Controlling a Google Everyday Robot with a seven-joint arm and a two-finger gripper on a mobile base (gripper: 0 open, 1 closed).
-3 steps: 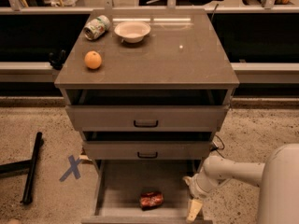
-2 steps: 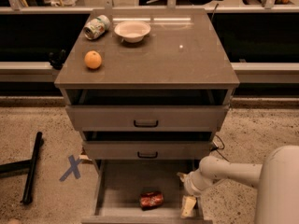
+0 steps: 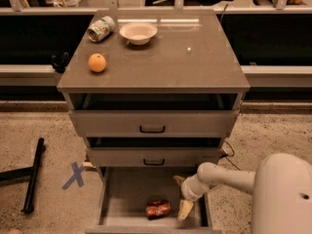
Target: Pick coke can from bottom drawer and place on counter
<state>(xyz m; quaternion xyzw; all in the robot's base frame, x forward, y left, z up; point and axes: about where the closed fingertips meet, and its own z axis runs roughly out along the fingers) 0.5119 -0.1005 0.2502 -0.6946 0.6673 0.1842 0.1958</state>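
The red coke can (image 3: 158,208) lies on its side on the floor of the open bottom drawer (image 3: 126,194), near its front edge. My gripper (image 3: 182,195) hangs inside the drawer just right of the can, apart from it. Its fingers are open: one yellowish fingertip (image 3: 185,210) is low beside the can, the other is further back. It holds nothing. The grey-brown counter (image 3: 175,57) is the cabinet's top, above the two upper drawers.
On the counter stand a green-and-white can (image 3: 101,29) on its side, a white bowl (image 3: 138,32) and an orange (image 3: 97,62). The upper drawers (image 3: 152,123) overhang the bottom one. A black bar (image 3: 33,174) and a blue tape cross (image 3: 74,175) lie on the floor at left.
My gripper has moved left inside the bottom drawer, closer to the coke can. The can has not moved.
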